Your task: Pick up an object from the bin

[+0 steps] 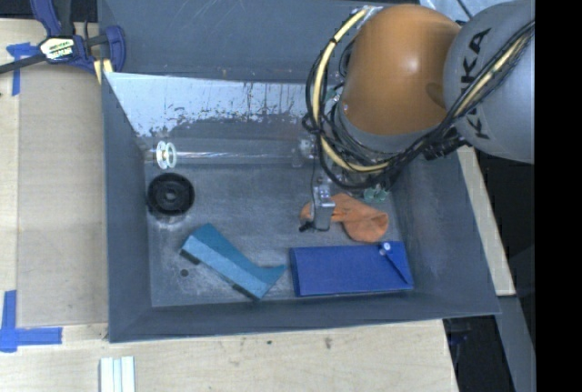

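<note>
The end effector (320, 206) is hovering low, just left of what may be an orange cloth (366, 221); I cannot tell how open it is. The next move is calling for a square closing.

In the bin (127, 226), a round disc (170, 195) is set at the left, with a small ring (165, 154) just behind it and a wedge-shaped pad (227, 261) in front of it, towards the near wall. A flat rectangular box (350, 270) is placed right of the pad, and a crumpled item (366, 220) is found just behind the box. The end effector (320, 210) is positioned at that item's left edge.
</note>
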Action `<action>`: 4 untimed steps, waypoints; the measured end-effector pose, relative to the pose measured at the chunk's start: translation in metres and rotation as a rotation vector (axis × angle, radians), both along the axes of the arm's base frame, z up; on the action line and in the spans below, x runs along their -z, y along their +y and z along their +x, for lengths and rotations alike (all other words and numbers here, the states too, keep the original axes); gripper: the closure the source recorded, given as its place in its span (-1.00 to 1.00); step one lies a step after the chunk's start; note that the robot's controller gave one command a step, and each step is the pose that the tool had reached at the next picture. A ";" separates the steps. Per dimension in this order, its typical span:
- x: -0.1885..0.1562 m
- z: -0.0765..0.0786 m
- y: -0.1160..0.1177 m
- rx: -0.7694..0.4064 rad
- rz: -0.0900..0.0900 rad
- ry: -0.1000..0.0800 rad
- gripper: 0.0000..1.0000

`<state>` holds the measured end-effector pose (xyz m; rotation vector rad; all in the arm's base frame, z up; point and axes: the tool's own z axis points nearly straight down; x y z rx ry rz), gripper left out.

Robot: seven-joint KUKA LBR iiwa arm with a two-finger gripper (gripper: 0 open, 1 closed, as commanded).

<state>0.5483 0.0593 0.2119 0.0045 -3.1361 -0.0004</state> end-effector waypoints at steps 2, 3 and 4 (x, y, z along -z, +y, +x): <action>0.035 0.003 -0.021 0.050 0.002 -0.016 -1.00; 0.084 0.012 -0.062 0.076 0.000 -0.010 -1.00; 0.116 0.008 -0.073 0.085 0.000 -0.007 1.00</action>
